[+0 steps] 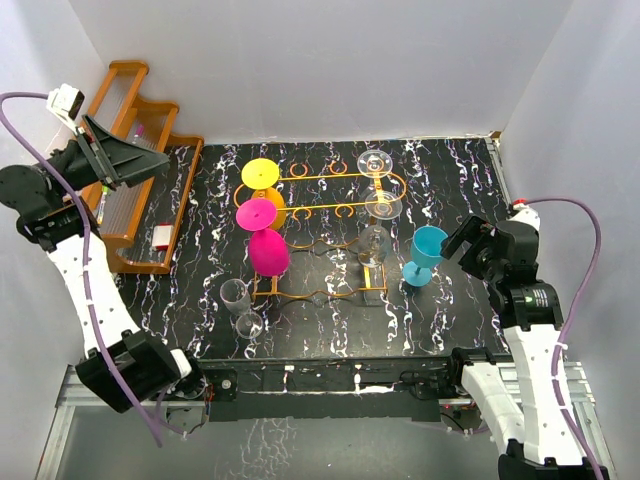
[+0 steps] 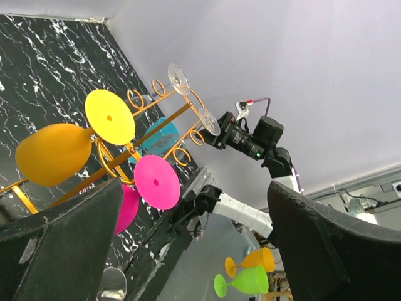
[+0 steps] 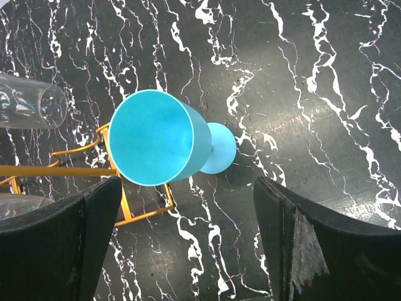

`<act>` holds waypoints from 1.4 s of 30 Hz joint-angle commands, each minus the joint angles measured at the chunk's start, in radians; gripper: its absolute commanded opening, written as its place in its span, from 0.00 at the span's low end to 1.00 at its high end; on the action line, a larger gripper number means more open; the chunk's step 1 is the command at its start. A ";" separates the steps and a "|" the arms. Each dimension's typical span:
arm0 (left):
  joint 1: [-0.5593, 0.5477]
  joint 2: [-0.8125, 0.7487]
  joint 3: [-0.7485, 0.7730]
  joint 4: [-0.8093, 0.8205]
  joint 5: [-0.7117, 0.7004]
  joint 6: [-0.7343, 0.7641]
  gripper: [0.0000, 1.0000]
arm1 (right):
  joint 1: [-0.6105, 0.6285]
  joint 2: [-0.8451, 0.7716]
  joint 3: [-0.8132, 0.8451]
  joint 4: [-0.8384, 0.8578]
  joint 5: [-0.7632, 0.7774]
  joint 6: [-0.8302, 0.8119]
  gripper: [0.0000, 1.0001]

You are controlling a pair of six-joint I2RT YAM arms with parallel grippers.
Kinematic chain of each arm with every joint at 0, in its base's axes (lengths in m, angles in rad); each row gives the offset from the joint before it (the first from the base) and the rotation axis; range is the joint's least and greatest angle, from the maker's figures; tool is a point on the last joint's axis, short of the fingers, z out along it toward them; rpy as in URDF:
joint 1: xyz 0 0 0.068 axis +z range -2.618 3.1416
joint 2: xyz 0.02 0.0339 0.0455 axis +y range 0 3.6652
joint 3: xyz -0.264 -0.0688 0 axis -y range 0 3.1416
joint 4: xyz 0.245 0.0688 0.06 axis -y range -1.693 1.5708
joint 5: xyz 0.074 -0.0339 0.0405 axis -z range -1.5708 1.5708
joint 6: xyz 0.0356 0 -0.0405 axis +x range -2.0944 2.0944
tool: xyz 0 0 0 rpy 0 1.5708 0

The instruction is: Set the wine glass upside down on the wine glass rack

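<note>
Pointing down at the upright blue wine glass [image 3: 153, 138], right fingers [image 3: 56, 244] spread wide; left fingers [image 2: 56, 244] too.

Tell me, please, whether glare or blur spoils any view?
Top external: evenly lit, sharp, though clear glasses fade into the marbled table. Left wrist: near fingers dark and soft. Right wrist: mild sheen on the table beside the turquoise wine glass.

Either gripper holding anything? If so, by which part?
Nothing is held. The right gripper hangs open above the upright teal wine glass, not touching it; the left gripper is open and empty.
</note>
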 commanded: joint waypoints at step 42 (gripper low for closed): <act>-0.556 0.258 0.768 -1.910 -1.697 1.920 0.97 | 0.004 0.066 -0.030 0.112 -0.019 0.049 0.67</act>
